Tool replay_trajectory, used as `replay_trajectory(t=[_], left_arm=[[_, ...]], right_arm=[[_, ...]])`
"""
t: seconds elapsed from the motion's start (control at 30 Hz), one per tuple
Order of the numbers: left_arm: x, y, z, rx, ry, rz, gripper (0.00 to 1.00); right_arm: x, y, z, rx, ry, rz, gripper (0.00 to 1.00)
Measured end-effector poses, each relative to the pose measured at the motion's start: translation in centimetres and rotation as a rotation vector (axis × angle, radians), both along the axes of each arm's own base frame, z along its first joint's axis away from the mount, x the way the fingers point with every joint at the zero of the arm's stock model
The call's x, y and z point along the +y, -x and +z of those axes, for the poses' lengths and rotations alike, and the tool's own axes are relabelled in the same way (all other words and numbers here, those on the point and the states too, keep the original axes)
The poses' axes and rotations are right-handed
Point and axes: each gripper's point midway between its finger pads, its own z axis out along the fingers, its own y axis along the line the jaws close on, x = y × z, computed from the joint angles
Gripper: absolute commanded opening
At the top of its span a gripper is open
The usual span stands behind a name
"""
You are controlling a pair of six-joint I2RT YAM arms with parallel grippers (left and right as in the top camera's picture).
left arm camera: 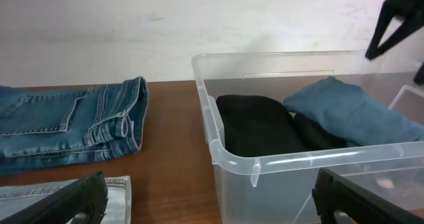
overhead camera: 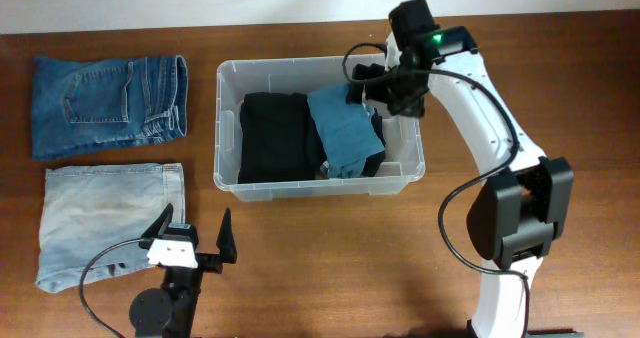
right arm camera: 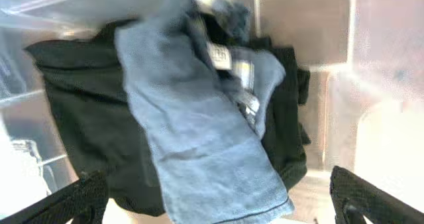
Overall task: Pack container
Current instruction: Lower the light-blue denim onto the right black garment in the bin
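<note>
Overhead view: black garment (overhead camera: 272,136), blue garment (overhead camera: 345,128) being housed in container (overhead camera: 223,128); dark jeans (overhead camera: 105,103), pale jeans (overhead camera: 105,218) being left unpacked; left gripper (overhead camera: 193,228), right gripper (right arm camera: 215,187) being shown spread.

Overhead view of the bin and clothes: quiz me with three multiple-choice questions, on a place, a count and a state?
1. Where is the blue garment? A in the container; B on the floor; C hanging from an arm.
2. How many folded jeans lie outside it? A one; B two; C four.
3. The right gripper is: A open, empty; B shut on cloth; C shut on the rim.
Answers: A, it lies on the black garment inside; B, one dark pair, one pale; A, its fingers stand wide apart.
</note>
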Motion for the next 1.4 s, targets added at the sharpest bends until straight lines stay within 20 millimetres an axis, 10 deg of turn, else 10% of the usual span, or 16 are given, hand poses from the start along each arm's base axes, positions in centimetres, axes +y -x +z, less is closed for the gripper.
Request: replay_trajectory(t=[0.23, 0.5, 0.83, 1.4], left_arm=[[0.0, 0.0, 0.0, 0.000, 0.000, 0.000, 0.99], [0.0, 0.0, 0.0, 0.000, 0.000, 0.000, 0.99], [0.0, 0.0, 0.0, 0.000, 0.000, 0.000, 1.00], [0.0, 0.0, 0.0, 0.000, 0.000, 0.000, 0.99]], right_arm=[[2.7, -0.3, 1.8, -0.095, 0.022, 0.107, 0.51], [4.4, -0.2, -1.1, -0.088, 0.116, 0.158, 0.05], [2.7, -0.9, -9.7, 0.038, 0.258, 0.143, 0.04], [3.4, -3.5, -4.3, -0.107, 0.231, 0.120, 0.04]])
